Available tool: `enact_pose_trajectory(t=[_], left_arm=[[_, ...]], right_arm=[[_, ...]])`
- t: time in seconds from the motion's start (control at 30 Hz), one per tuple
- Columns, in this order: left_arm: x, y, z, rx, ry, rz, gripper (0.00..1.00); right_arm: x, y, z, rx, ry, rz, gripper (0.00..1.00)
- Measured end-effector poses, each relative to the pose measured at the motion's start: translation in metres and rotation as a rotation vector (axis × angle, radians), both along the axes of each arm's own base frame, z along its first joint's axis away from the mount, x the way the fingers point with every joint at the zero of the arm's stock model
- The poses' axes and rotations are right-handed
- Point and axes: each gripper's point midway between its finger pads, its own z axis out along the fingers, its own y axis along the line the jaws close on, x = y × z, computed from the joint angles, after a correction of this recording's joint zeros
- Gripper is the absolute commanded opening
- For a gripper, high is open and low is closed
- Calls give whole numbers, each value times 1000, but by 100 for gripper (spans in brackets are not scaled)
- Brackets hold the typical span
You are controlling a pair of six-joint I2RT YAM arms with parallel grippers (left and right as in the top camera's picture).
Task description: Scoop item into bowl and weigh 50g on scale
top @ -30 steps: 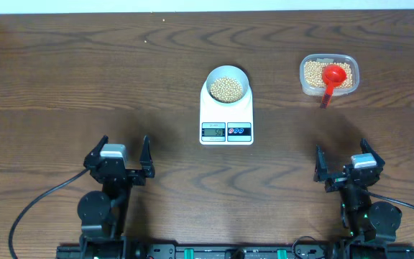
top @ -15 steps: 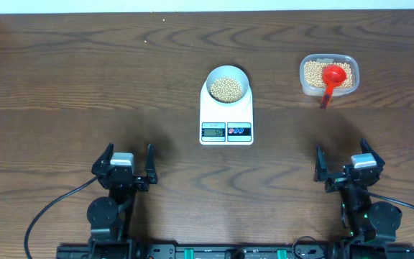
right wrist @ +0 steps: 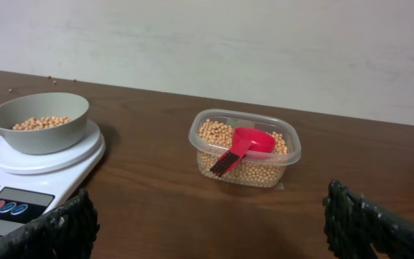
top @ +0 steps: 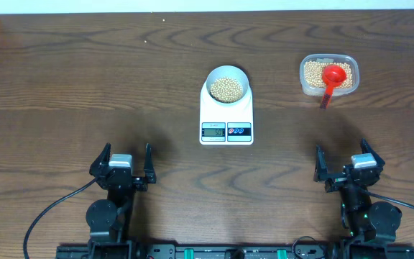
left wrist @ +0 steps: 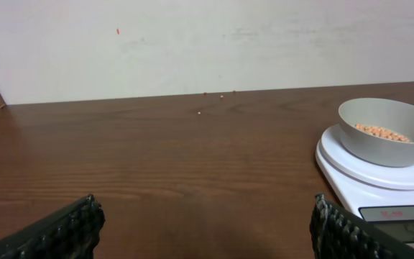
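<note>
I judge the task nearly done: the bowl (top: 228,75) sits on the scale (top: 226,115) mid-way across the surface (top: 85,86) with beans (top: 227,88) inside, but I cannot read the display (top: 213,131), so the weight is unconfirmed. The scoop (top: 332,76) lies in the tub (top: 304,80) at far right. My left tool (top: 126,160) and right tool (top: 341,160) hang open and empty, well apart from everything. Nothing blocks either path.
</note>
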Motion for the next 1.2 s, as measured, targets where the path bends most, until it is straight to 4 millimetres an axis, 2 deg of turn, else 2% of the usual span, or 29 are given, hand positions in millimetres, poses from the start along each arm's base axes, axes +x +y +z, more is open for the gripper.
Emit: enact_pose_trajectory(t=[1.2], left_arm=[[1, 0, -4, 0, 16, 0, 94]], right_arm=[[0, 0, 0, 0, 0, 0, 99]])
